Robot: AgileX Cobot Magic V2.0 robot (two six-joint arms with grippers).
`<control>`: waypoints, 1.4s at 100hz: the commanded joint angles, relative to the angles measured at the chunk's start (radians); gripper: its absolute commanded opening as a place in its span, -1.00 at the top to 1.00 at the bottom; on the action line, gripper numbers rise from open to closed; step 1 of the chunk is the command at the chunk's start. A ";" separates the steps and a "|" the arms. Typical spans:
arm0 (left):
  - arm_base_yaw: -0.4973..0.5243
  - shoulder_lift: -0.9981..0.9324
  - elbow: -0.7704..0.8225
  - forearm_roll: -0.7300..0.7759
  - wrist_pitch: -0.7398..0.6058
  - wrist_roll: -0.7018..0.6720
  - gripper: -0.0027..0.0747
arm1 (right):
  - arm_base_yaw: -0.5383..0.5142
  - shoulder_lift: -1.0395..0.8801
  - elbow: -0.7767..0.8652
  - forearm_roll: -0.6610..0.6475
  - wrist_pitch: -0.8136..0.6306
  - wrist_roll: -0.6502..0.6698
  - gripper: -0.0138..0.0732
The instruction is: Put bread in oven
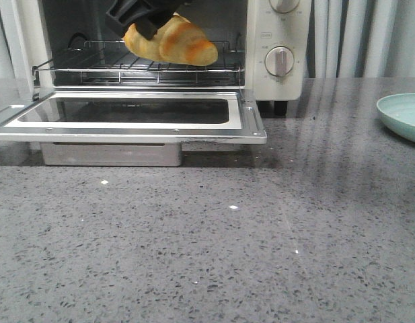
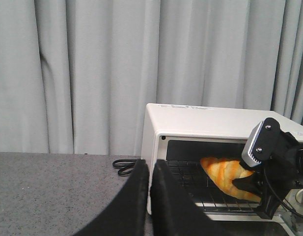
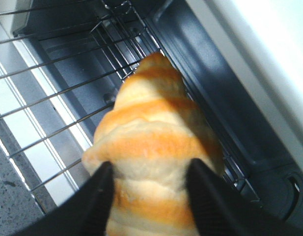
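Right gripper (image 3: 149,196) clamps the bread (image 1: 172,42) just above the rack (image 1: 136,64), its long axis pointing into the oven (image 1: 274,40). Left gripper (image 2: 149,196) sits closed, empty, well aside.

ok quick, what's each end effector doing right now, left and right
Left end effector: closed, holding nothing, off to the side of the oven.
Right end effector: closed on the bread over the wire rack.
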 commanded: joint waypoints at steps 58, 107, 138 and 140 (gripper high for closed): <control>0.001 -0.037 -0.016 0.042 -0.071 -0.002 0.99 | 0.035 -0.082 -0.039 -0.041 -0.040 0.000 -0.29; 0.051 -0.198 0.144 -0.015 -0.097 -0.007 0.99 | 0.162 -0.162 -0.039 0.064 0.189 0.009 -0.10; 0.078 -0.239 0.346 -0.120 -0.281 -0.007 0.99 | 0.177 -0.304 -0.039 0.229 0.350 0.009 -0.05; 0.083 -0.246 0.362 -0.120 -0.289 -0.007 0.99 | 0.177 -0.313 -0.039 0.229 0.370 0.009 -0.05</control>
